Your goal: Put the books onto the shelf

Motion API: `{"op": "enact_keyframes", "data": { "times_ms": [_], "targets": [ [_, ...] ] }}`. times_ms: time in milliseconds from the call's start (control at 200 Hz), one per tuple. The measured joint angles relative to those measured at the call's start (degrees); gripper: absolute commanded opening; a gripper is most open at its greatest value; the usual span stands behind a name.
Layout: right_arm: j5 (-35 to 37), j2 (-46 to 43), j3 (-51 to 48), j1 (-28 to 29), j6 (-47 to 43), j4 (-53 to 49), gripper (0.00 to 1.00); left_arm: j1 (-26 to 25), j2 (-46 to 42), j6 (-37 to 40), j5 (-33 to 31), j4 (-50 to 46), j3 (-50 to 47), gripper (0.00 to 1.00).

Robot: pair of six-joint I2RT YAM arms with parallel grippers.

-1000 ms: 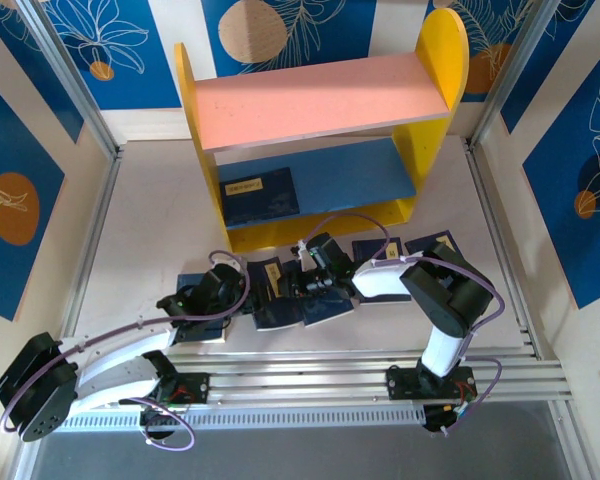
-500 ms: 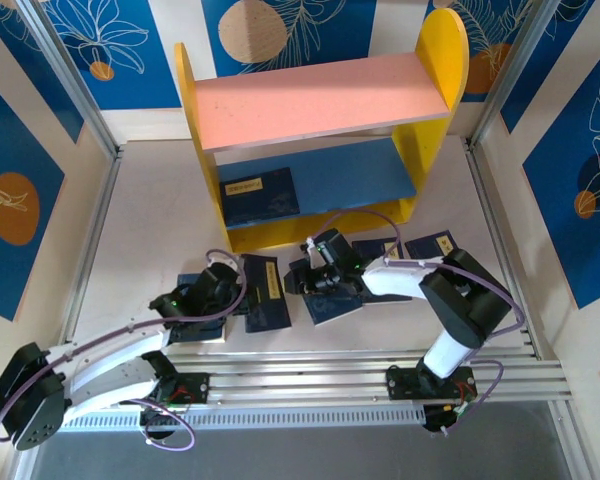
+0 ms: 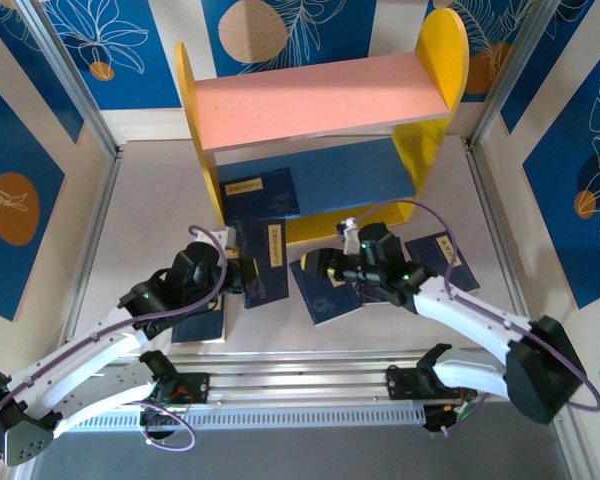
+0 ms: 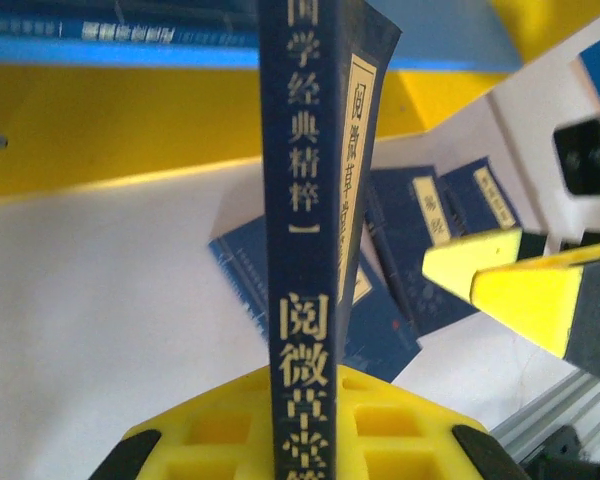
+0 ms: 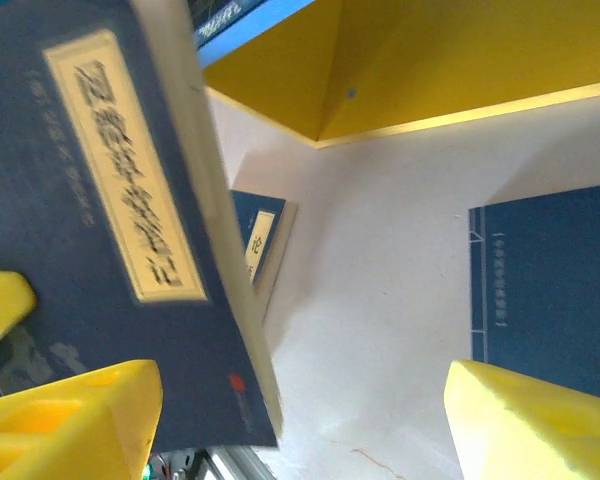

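A dark blue book [image 3: 267,258] is clamped by one edge between the closed jaws of the left gripper [image 3: 242,272] and is held off the table [image 3: 150,230], just in front of the shelf [image 3: 320,110]. The jaws of the right gripper [image 3: 332,264] are spread wide beside that book, with nothing held. A second book [image 3: 260,192] is laid flat on the blue lower board [image 3: 360,170]. Further books [image 3: 325,292] are seen flat on the table.
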Motion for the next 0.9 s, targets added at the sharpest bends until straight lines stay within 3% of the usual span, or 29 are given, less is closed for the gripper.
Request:
{"op": "enact_keyframes", "data": {
  "times_ms": [160, 325, 590, 900],
  "targets": [
    [0.6, -7.2, -5.0, -0.9, 4.7, 2.8, 0.83, 0.0, 1.0, -0.8, -3.7, 4.7, 0.9, 0.00],
    [1.9, -9.2, -8.6, 0.4, 10.9, 10.0, 0.85, 0.0, 2.4, -4.0, -8.7, 13.8, 0.5, 0.00],
    [8.7, -6.6, -9.6, 6.9, 18.6, 21.8, 0.86, -0.4, 7.8, -8.4, -13.7, 27.3, -0.3, 0.00],
    [14.1, -0.6, -8.9, 9.7, 22.6, 29.8, 0.86, -3.3, 11.9, -10.3, -17.9, 36.4, -0.3, 0.00]
  ]
}}
